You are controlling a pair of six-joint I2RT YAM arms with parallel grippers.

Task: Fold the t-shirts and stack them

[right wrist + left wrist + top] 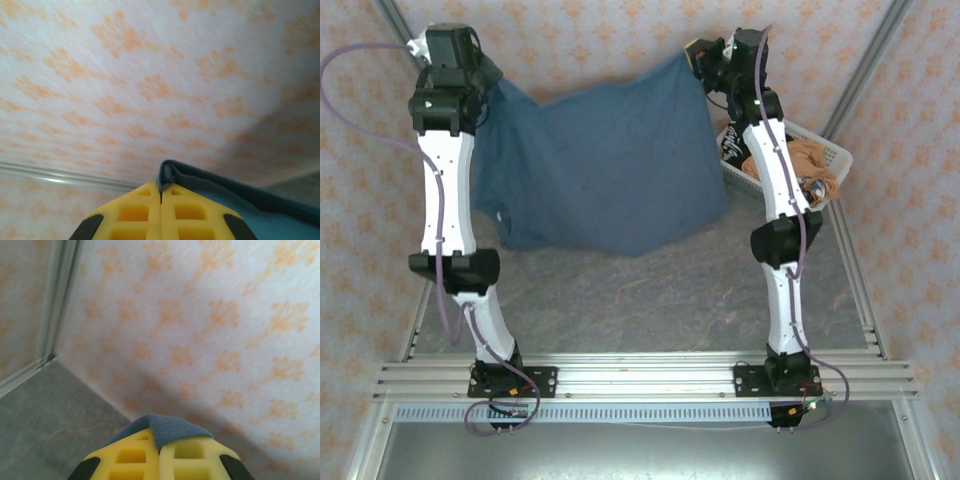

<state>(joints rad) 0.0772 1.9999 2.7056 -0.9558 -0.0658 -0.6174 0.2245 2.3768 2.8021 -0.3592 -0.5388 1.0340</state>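
Plain slate-blue t-shirt spread wide and hanging by two upper corners, one pinched in left tool, the other in right tool. Top edge sags between them, and the lower part rests on worktop. Black t-shirt and orange-tan t-shirt lie crumpled in basket at right.
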